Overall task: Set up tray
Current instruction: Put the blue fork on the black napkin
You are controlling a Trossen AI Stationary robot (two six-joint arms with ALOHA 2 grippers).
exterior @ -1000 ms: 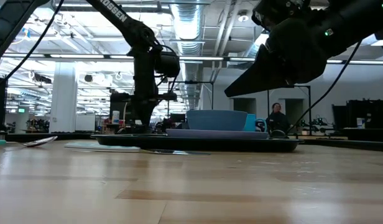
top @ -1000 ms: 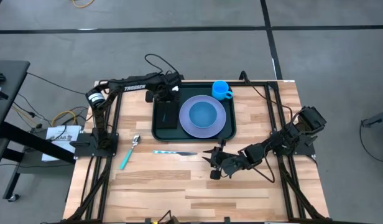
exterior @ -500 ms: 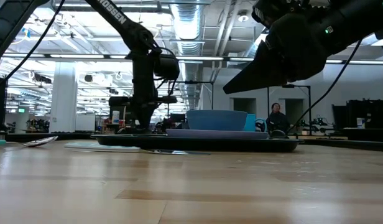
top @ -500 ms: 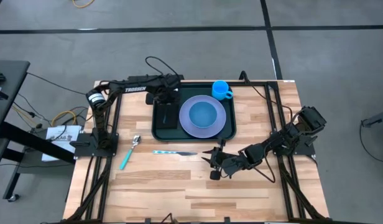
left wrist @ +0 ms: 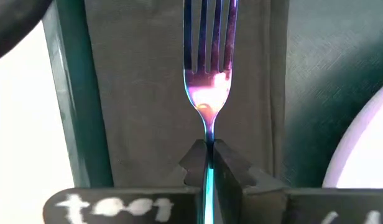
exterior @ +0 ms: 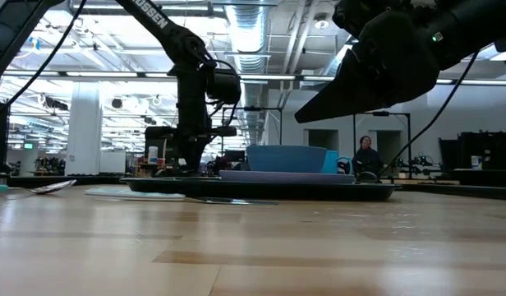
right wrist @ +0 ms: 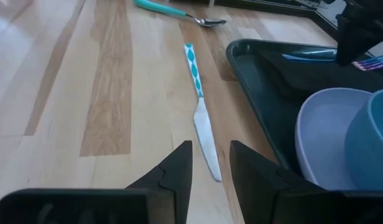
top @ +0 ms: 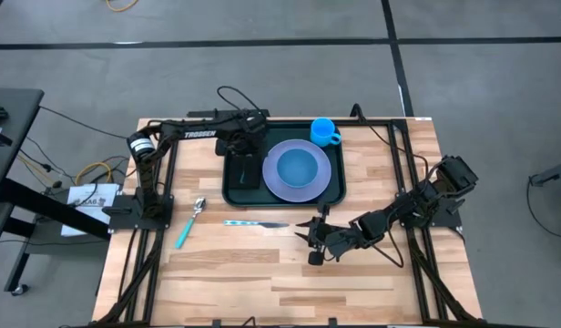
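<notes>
1. The left gripper (left wrist: 207, 163) is clamping a fork (left wrist: 209, 59) over the tray (top: 233, 189), mid-table.
2. The right gripper (right wrist: 207, 163) is hovering, fingers apart, near the knife (right wrist: 201, 112).

fork (left wrist: 207, 68) tine tips cut off, handle partly in view

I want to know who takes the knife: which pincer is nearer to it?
The right pincer: it hovers open just off the blade end of the knife. The left pincer is farther, over the tray, shut on the fork.
</notes>
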